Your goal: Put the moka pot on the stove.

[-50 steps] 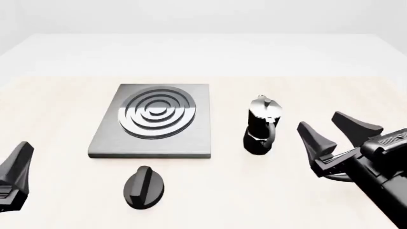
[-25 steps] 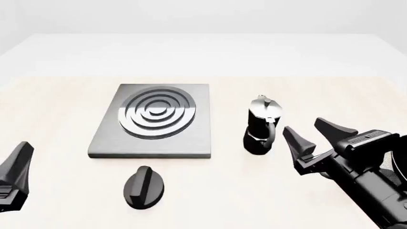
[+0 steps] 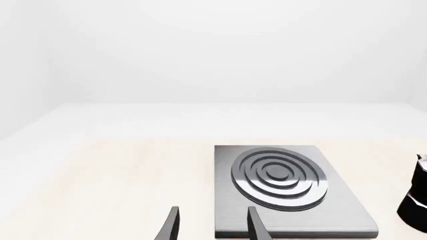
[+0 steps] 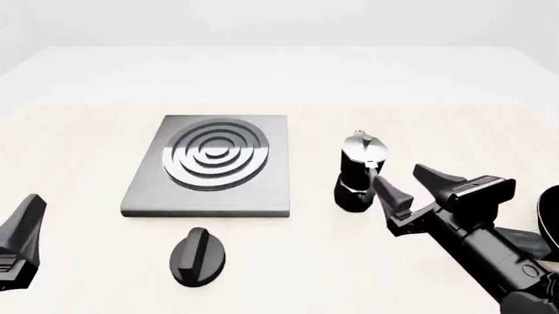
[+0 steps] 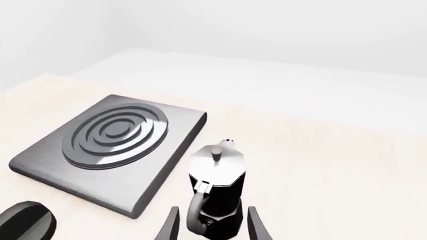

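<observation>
The moka pot (image 4: 355,171) stands upright on the table, to the right of the stove (image 4: 262,191), with its handle towards me. My right gripper (image 4: 399,174) is open, just behind the pot on the handle side. In the right wrist view the pot (image 5: 217,187) stands right ahead of the open fingertips (image 5: 171,222), with the stove (image 5: 175,131) to its left. My left gripper (image 4: 25,226) rests low at the near left. Its wrist view shows it open (image 3: 213,222), with the stove (image 3: 337,212) ahead and the pot (image 3: 418,200) at the frame's edge.
A black oval knob (image 4: 198,256) stands on the table in front of the stove. It also shows in the right wrist view (image 5: 25,223). The pale table runs back to a white wall.
My right gripper has moved left and slightly down, up to the moka pot's handle side. The left arm, pot, stove and knob have not moved.
</observation>
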Controlling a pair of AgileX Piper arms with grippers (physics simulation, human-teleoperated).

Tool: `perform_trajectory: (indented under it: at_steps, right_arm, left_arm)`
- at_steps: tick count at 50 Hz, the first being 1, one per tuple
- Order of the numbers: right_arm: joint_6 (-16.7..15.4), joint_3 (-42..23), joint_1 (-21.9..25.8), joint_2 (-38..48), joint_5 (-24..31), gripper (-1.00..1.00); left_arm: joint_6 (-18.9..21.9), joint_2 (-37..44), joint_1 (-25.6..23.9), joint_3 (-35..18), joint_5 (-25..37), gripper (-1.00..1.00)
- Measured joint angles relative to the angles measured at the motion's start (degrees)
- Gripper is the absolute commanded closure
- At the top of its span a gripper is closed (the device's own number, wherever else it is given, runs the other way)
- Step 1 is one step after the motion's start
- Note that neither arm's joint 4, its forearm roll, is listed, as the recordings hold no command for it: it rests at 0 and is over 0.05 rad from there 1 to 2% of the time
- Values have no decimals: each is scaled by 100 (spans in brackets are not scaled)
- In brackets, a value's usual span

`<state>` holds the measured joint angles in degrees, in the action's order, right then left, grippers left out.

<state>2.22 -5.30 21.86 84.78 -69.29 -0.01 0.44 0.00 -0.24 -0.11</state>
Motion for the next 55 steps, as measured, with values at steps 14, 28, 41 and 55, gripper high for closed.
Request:
perform_trajectory:
  at_steps: [14,28,41,55]
  right_arm:
    - [48,-202,61,341,-43,-100]
    - [123,-376,105,711,-56,-100]
    - [191,-562,160,1081,-59,-100]
    - [250,-707,199,1384,-60,-100]
  left_arm:
    - [0,0,0,0,0,-100]
    - [0,0,0,0,0,-100]
    - [0,0,0,0,0,-100]
    - [0,0,0,0,0,-100]
